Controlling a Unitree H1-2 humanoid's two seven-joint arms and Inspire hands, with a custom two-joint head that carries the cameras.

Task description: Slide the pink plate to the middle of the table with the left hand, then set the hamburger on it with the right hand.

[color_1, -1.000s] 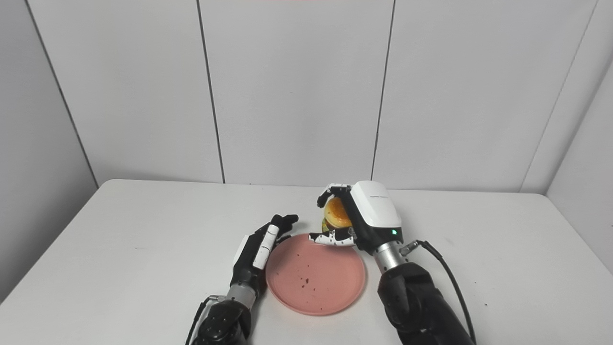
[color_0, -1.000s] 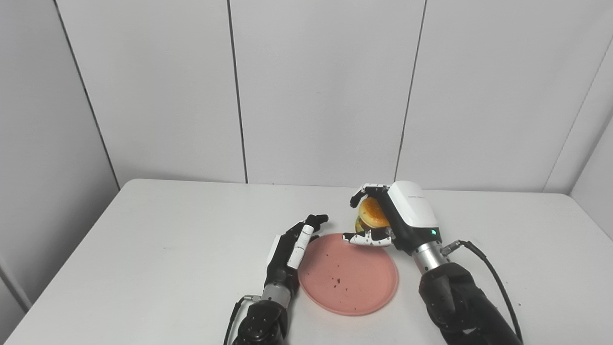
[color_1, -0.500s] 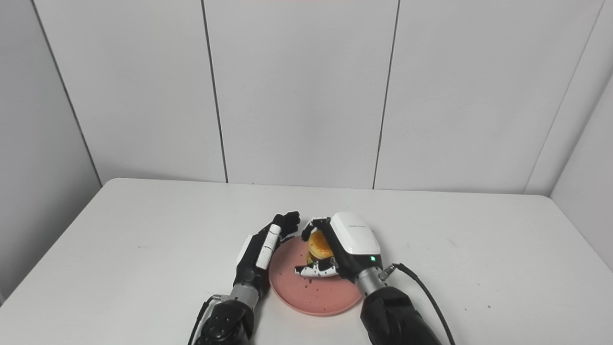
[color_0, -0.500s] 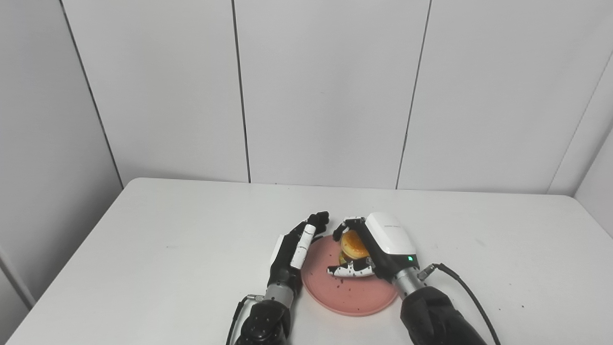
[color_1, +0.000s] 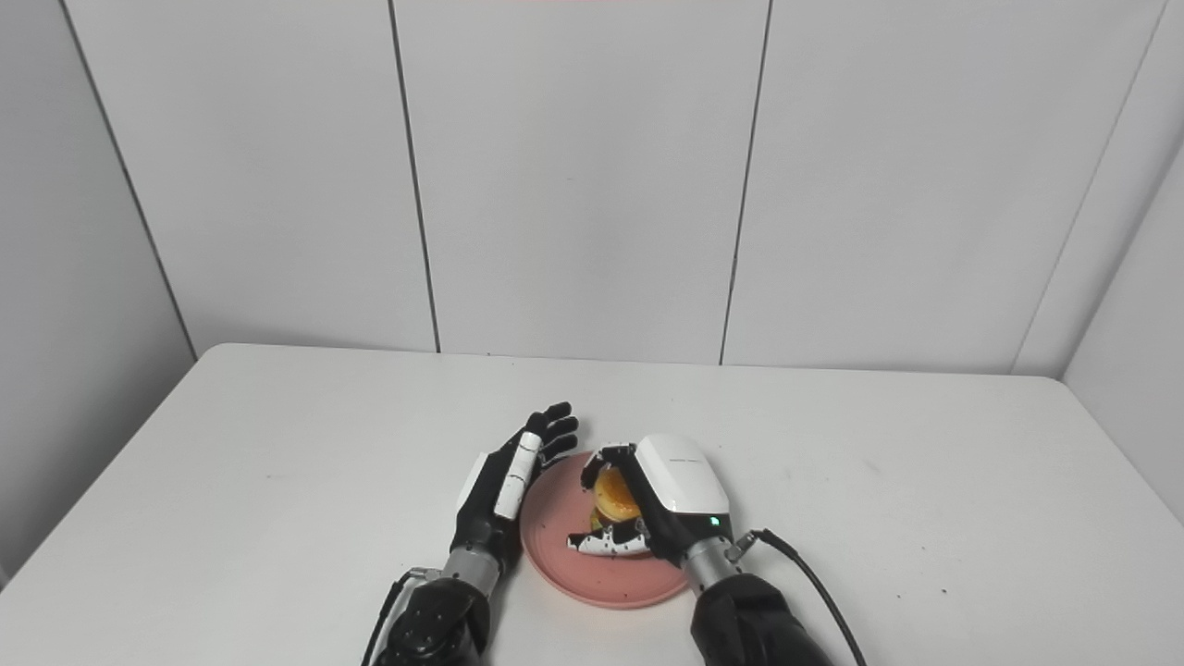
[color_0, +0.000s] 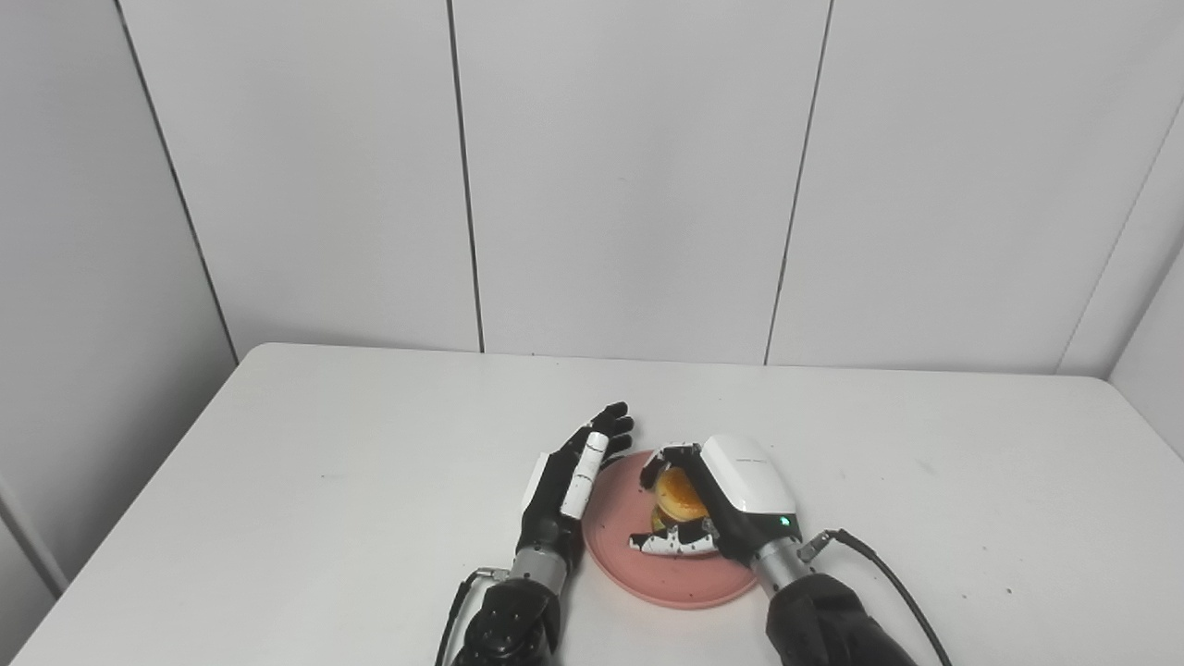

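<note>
Here, in the left eye view, the right hand [color_0: 717,504] is wrapping its fingers around the hamburger [color_0: 682,493], holding it low over the middle of the pink plate [color_0: 668,578]; whether the bun is touching the plate cannot be told. The plate is lying on the white surface [color_0: 277,481], near its front edge. The left hand [color_0: 566,481] is standing just beside the plate's left rim, fingers spread apart and holding nothing.

In the right eye view, the right hand [color_1: 661,504] is clamping the hamburger [color_1: 614,494] over the plate [color_1: 592,583], while the left hand [color_1: 504,481] is resting open at the rim, dark fingertips pointing toward the wall panels [color_1: 573,176].
</note>
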